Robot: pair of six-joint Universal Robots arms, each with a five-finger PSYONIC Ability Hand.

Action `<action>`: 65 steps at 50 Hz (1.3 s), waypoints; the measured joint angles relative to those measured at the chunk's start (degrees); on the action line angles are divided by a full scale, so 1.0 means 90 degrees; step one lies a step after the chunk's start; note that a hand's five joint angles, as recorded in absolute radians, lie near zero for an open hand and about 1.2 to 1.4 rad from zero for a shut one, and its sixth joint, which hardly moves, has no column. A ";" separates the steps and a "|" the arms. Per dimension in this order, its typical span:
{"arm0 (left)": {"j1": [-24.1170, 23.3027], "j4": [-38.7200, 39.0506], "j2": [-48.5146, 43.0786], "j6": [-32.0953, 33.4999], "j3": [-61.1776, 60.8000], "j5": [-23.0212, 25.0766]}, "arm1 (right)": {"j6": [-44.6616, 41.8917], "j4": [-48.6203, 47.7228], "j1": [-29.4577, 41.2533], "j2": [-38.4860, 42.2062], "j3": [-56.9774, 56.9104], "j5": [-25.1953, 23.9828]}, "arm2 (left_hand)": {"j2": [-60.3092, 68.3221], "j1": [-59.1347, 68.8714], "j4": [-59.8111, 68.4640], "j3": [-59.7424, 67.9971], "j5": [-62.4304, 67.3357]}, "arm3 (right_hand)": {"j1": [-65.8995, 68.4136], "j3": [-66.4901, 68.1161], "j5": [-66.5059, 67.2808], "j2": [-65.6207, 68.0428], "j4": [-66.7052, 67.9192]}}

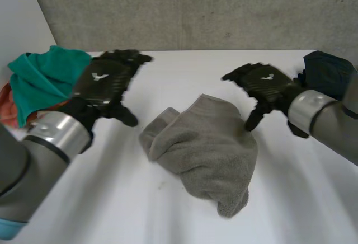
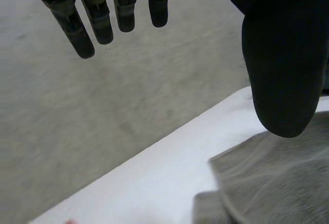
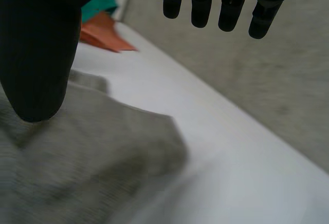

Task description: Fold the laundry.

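A grey towel (image 1: 204,149) lies crumpled in the middle of the white table (image 1: 112,199). My left hand (image 1: 106,81) hovers to the left of it, open, fingers (image 2: 95,21) straight and holding nothing; the towel (image 2: 272,178) lies below its thumb (image 2: 282,70). My right hand (image 1: 265,87) hovers over the towel's far right corner, open and empty, with straight fingers (image 3: 231,5) and the thumb (image 3: 36,54) above the towel (image 3: 77,152).
A teal cloth (image 1: 42,79) over an orange one (image 1: 8,107) is piled at the table's left edge. A dark blue cloth (image 1: 327,73) sits at the far right. A grey wall (image 1: 196,9) rises behind the table.
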 measured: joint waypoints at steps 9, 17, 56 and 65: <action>0.1013 -0.0417 0.0348 -0.0695 -0.0867 0.0327 | -0.0956 0.1698 0.0990 0.1625 -0.2252 -0.0086 | 0.0000 0.0000 0.0000 0.0000 -0.0001 | 0.0000 0.0000 -0.0001 0.0000 0.0000; 0.1472 -0.0542 0.0416 -0.0843 -0.1338 0.0621 | -0.2073 0.2196 0.1780 0.3056 -0.3460 0.0122 | 0.0000 0.0001 0.0000 0.0000 -0.0001 | 0.0182 0.0260 0.0257 0.0241 0.0256; 0.0109 0.0125 -0.2655 -0.2265 0.0976 -0.0771 | -0.0011 -0.1155 0.1396 -0.0693 0.0135 0.0047 | 0.0000 0.0000 0.0000 0.0000 -0.0001 | 0.5368 0.6179 0.5851 0.6107 0.6304; 0.0510 -0.0091 -0.1662 -0.2370 0.0116 -0.0695 | -0.0471 -0.0762 0.1435 -0.0118 0.0641 -0.0029 | 0.0000 0.0001 0.0000 0.0000 -0.0001 | 0.2291 0.2638 0.2640 0.2503 0.2681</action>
